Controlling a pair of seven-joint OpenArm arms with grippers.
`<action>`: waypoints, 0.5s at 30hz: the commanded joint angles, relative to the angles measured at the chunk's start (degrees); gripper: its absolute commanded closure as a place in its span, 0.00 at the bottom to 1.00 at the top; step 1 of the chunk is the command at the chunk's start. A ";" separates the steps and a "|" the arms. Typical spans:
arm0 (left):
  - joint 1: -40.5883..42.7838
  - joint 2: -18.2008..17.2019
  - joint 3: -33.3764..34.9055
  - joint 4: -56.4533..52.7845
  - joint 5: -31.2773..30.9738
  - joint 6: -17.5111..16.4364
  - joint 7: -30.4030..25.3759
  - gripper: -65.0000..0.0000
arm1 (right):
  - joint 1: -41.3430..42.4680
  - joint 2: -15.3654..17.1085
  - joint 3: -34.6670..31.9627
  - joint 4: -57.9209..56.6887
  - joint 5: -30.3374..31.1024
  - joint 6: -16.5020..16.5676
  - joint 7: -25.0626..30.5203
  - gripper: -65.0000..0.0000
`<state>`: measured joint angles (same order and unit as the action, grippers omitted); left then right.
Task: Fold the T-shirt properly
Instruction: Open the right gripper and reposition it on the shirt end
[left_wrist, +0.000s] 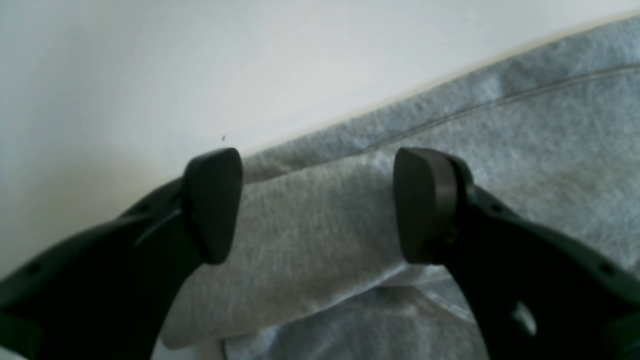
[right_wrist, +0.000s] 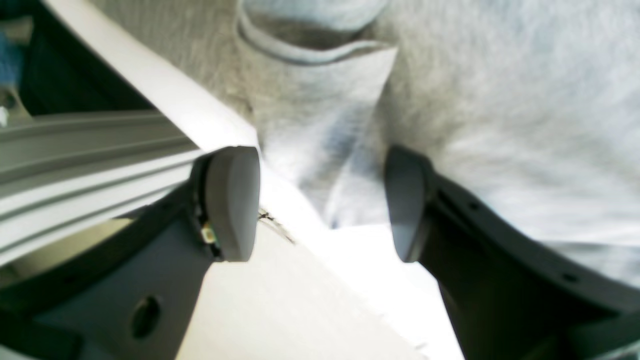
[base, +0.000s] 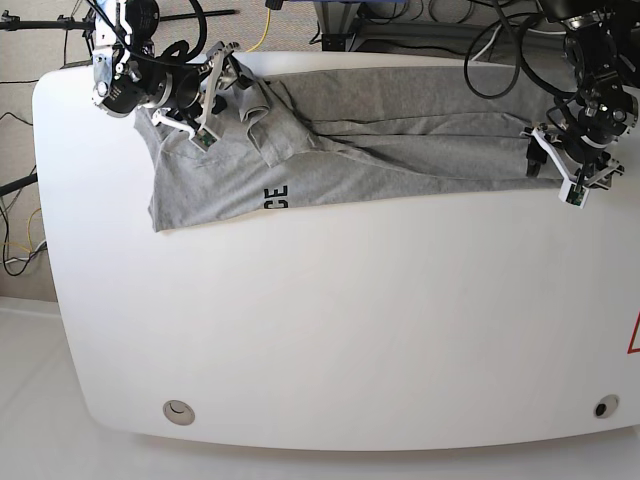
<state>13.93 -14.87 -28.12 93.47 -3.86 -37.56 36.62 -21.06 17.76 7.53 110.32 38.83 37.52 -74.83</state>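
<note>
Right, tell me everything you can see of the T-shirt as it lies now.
The T-shirt is heather-grey knit cotton by its look, lying folded lengthwise in a long band across the far side of the white table. Creases run along it, a sleeve lies bunched toward one end, and the black letters "CE" show at its near edge. The right gripper hovers open over the sleeve end, and the left gripper stands open at the other end; neither pinches the cloth. A stitched hem shows in the left wrist view.

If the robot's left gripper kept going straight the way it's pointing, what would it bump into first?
Most likely the T-shirt. In the left wrist view the left gripper is open, and grey cloth fills the space between and ahead of its fingers. How far off the cloth is, the picture doesn't show. The white table lies beyond.
</note>
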 joint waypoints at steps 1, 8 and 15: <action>-0.34 -1.01 -0.39 1.34 -0.53 0.10 -1.18 0.31 | 0.50 0.45 0.33 1.96 1.02 0.33 0.46 0.41; -0.09 -0.94 -0.23 1.64 -0.71 0.90 -1.45 0.31 | 3.22 -0.38 -1.03 6.80 -1.28 0.14 1.28 0.42; 0.49 -0.96 -0.16 1.85 -0.73 1.04 -1.75 0.30 | 4.49 -3.92 -0.84 6.45 -4.79 -1.35 1.82 0.42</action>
<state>14.61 -14.94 -28.05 93.97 -3.90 -36.86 36.40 -16.86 14.63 6.11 116.53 34.28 36.58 -73.32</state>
